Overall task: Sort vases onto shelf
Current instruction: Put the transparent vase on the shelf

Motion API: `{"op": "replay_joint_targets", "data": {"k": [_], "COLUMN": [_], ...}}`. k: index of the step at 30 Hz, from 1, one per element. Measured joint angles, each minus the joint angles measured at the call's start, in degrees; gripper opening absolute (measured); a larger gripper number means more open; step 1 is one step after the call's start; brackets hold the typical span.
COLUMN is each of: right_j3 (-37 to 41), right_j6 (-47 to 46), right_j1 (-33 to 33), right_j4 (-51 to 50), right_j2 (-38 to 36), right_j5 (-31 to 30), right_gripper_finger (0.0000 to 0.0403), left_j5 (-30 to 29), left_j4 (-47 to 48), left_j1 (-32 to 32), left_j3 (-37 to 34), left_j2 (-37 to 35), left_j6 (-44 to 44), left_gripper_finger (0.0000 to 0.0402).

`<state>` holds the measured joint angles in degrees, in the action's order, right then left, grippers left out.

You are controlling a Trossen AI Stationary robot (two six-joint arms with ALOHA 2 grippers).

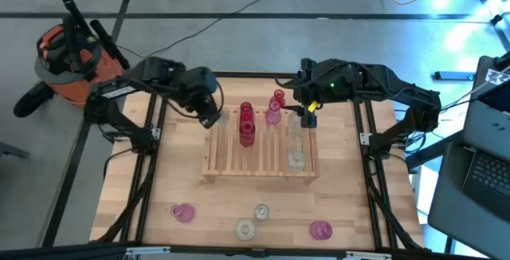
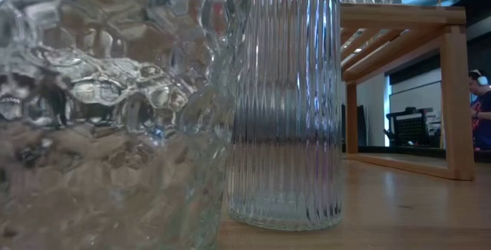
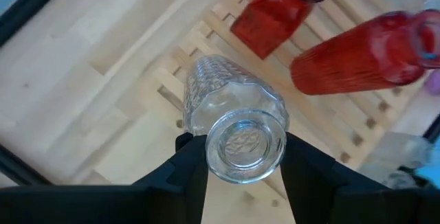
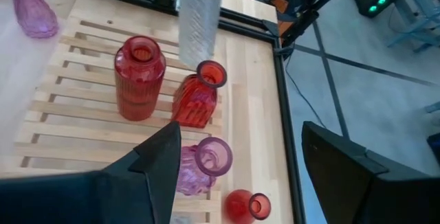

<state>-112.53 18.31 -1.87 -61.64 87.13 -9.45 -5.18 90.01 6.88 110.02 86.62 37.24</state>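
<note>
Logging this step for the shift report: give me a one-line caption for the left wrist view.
Left gripper fingers hold a clear textured glass vase above the slatted wooden shelf, beside two red vases.

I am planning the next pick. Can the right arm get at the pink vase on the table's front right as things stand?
Probably yes. The right end effector is open and empty over the shelf, and the pink vase stands apart from the others with bare tabletop between, though it looks a long stretch.

Left end effector (image 3: 240, 157) clamped, right end effector (image 4: 237, 159) agape.

Red, pink, clear vases (image 1: 246, 124) upright on shelf (image 1: 259, 168)
</note>
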Motion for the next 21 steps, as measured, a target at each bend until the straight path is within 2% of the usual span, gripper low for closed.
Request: {"op": "replay_joint_targets", "data": {"k": [9,21], "right_j3": [0.00,0.00], "right_j6": [-0.37,0.00], "right_j1": [0.00,-0.04], "right_j4": [-0.41,-0.45], "right_j2": [0.13,0.13], "right_j5": [0.04,0.04], "right_gripper_finger": [0.0248,0.0248], "left_j5": [1.14,5.20], "left_j4": [0.01,0.03], "left_j1": [4.16,4.52], "left_j3": [0.01,0.02], "left_j2": [2.26,2.23], "left_j6": [-7.36,-8.93], "left_gripper_finger": [0.0144,0.0144]}}
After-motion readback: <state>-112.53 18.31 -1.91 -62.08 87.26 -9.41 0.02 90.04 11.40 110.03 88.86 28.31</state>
